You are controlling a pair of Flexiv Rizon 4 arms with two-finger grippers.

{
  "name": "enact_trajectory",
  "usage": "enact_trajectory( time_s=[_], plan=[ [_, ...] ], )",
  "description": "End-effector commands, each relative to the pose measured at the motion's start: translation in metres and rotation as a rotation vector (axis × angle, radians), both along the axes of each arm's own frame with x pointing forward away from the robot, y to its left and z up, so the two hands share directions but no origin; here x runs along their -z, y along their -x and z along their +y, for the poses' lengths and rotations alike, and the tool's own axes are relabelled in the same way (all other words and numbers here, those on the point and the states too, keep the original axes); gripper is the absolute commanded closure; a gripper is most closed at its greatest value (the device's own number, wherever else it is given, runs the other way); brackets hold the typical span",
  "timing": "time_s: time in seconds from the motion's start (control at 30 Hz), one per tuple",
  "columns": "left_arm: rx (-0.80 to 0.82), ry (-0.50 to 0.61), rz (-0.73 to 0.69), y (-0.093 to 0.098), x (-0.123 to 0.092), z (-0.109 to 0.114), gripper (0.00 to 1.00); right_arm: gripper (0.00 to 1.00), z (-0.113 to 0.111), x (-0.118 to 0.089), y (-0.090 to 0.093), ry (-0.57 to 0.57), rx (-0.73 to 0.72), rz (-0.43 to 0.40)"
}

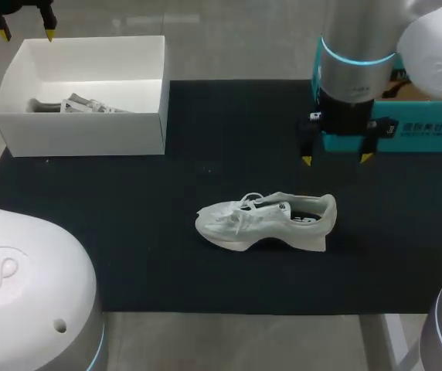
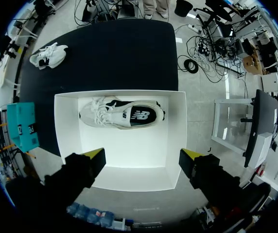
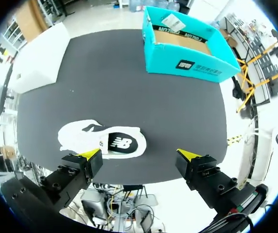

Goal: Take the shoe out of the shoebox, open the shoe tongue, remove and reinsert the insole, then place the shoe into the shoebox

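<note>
White lace-up shoe (image 1: 267,220) was found at frame centre on the black worktop (image 1: 167,263), outside the white cardboard shoebox (image 1: 82,135) at upper left. Both jaws were spread, empty. A second shoe (image 1: 74,106) boxed there could be mistakenly picked.

white shoe (image 1: 266,220), white shoebox (image 1: 82,133), black mat (image 1: 167,255), teal box (image 1: 430,143).

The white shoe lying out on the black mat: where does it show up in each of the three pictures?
Head view: the shoe lies near the middle of the mat.
Left wrist view: the shoe is far along the mat, beyond the white shoebox.
Right wrist view: the shoe is just ahead of the right gripper.
Shared landmark: the teal box at the mat's edge shows in all three.
</note>
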State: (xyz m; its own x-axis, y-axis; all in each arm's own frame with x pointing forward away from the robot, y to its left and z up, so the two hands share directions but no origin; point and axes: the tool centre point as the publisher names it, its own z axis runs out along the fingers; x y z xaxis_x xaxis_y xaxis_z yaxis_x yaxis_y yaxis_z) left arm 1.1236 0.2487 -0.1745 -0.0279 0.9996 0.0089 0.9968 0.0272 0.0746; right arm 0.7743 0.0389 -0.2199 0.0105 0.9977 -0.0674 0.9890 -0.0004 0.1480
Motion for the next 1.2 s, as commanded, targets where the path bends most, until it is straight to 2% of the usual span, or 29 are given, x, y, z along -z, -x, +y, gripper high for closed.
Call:
enact_trajectory(
  time_s=[0.03,0.13,0.2,0.3,0.37,1.03,1.17,1.2],
  plan=[
    [0.001,-0.002,0.000,0.000,0.000,0.000,0.00,0.00,-0.018,0.007,0.035,-0.102,-0.774,-0.211],
    [0.001,-0.002,0.000,0.000,0.000,0.000,0.00,0.00,-0.029,0.007,0.048,-0.093,-0.963,-0.243],
    [0.001,-0.002,0.000,0.000,0.000,0.000,0.00,0.00,-0.037,0.002,0.056,-0.105,-1.095,-0.296],
    [0.001,-0.002,0.000,0.000,0.000,0.000,0.00,0.00,-0.046,-0.005,0.063,-0.157,-1.235,-0.355],
    [0.001,-0.002,0.000,0.000,0.000,0.000,0.00,0.00,-0.049,-0.007,0.069,-0.192,-1.298,-0.364],
    [0.001,-0.002,0.000,0.000,0.000,0.000,0.00,0.00,-0.049,-0.007,0.069,-0.192,-1.300,-0.365],
    [0.001,-0.002,0.000,0.000,0.000,0.000,0.00,0.00,-0.063,0.008,0.051,-0.249,-1.366,-0.560],
    [0.001,-0.002,0.000,0.000,0.000,0.000,0.00,0.00,-0.067,0.009,0.047,-0.228,-1.372,-0.573]
  ],
)
